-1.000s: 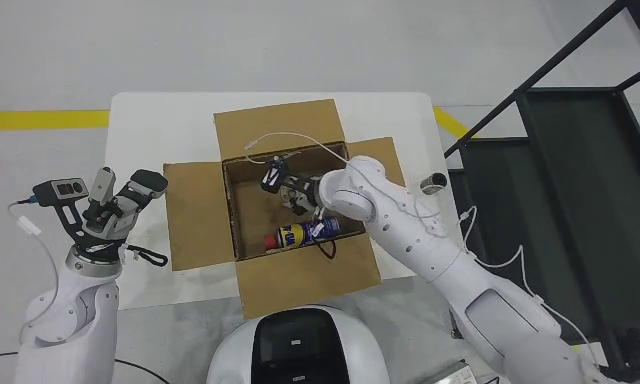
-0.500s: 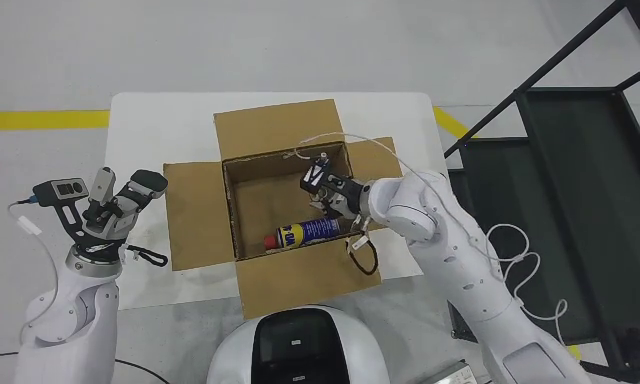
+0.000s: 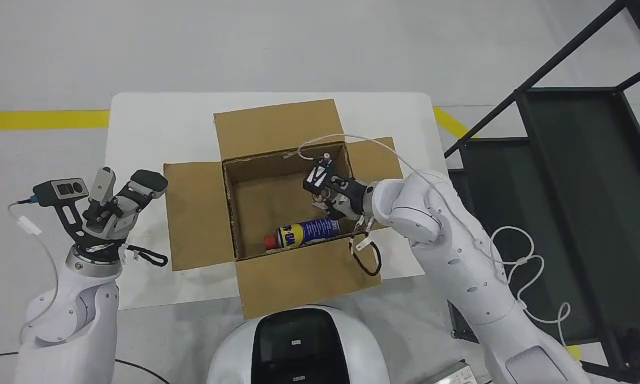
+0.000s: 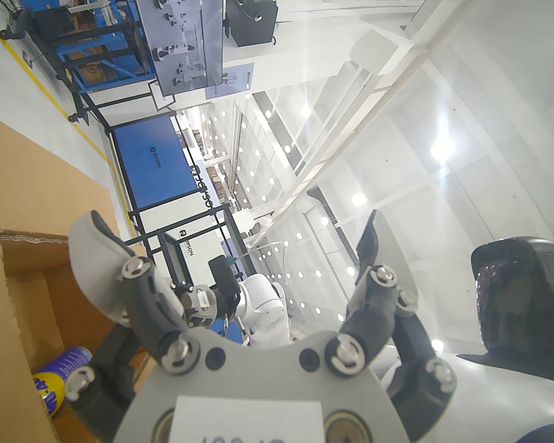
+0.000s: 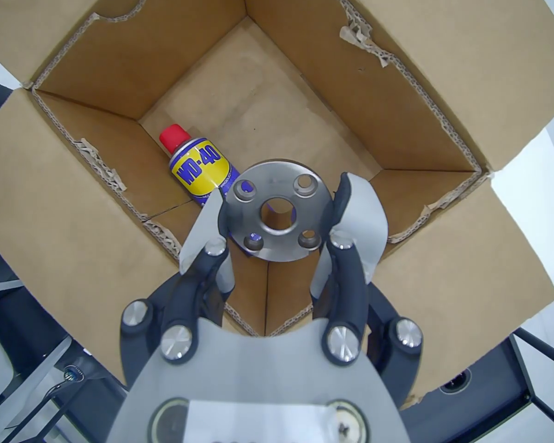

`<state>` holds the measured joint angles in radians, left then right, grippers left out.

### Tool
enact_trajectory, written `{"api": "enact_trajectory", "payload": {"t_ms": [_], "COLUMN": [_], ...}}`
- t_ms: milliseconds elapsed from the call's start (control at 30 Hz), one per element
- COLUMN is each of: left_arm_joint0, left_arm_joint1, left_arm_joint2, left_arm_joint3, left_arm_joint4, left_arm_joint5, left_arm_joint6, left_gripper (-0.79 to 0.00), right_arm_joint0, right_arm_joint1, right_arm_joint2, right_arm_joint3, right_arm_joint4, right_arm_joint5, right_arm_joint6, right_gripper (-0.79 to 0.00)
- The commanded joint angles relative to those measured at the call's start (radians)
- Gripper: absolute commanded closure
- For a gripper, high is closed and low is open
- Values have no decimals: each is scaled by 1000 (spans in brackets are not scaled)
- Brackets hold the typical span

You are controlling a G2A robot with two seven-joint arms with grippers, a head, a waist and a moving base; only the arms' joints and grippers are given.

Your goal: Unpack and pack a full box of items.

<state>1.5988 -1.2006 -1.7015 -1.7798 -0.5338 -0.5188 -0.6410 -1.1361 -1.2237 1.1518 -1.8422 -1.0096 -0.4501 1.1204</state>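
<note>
**A:** How do the robot's two hands stand?

**B:** The left hand [image 4: 231, 232] is held up beside the box, out past its left flap. Its fingers [image 4: 97, 242] are spread wide and grip nothing. The right hand [image 5: 277, 205] is closed on a round metal flange [image 5: 281, 245].

**A:** How is the flange gripped?

**B:** The two fingers [image 5: 364, 223] press its rim from opposite sides. Its flat face, with a centre bore and four smaller holes around it, is turned toward the wrist camera. In the top view the right hand [image 3: 322, 177] sits over the opening, close to the box's right wall.

**A:** What lies beyond the flange?

**B:** A blue and yellow spray can [image 5: 198, 165] with a red cap lies on its side on the box floor. It runs along the wall nearest the robot, cap toward the robot's left. The flange is well clear of the can.

**A:** And the box itself?

**B:** The cardboard box [image 5: 383, 71] is open, with all four flaps folded outward and their edges torn in places. It stands on the white tabletop [image 3: 160, 124].
</note>
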Motion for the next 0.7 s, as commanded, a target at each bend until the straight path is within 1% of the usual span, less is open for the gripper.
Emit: {"api": "enact_trajectory", "payload": {"t_ms": [0,167,267,367,467,567,667], "left_arm_joint0": [0,0,0,0,0,0,0], "left_arm_joint1": [0,0,0,0,0,0,0], "left_arm_joint2": [0,0,0,0,0,0,0], "left_arm_joint3": [0,0,0,0,0,0,0], "left_arm_joint4": [0,0,0,0,0,0,0], "left_arm_joint5": [0,0,0,0,0,0,0], "left_arm_joint6": [0,0,0,0,0,0,0], "left_gripper": [-785,-785,-785,-785,-785,-785,-785], "right_arm_joint0": [0,-9,-31,-75,-137,-205,-263], "right_arm_joint1": [0,2,12,27,44,60,70], "right_arm_joint2": [0,1,45,132,248,363,451], "right_arm_joint3": [0,-3,-32,-84,-128,-154,-165], "right_arm_joint4": [0,-11,-4,65,129,143,143], "right_arm_joint5": [0,-2,-12,-21,-31,-20,-7], "right_arm_joint6": [0,-13,-6,9,22,26,11], "right_gripper": [0,0,0,0,0,0,0]}}
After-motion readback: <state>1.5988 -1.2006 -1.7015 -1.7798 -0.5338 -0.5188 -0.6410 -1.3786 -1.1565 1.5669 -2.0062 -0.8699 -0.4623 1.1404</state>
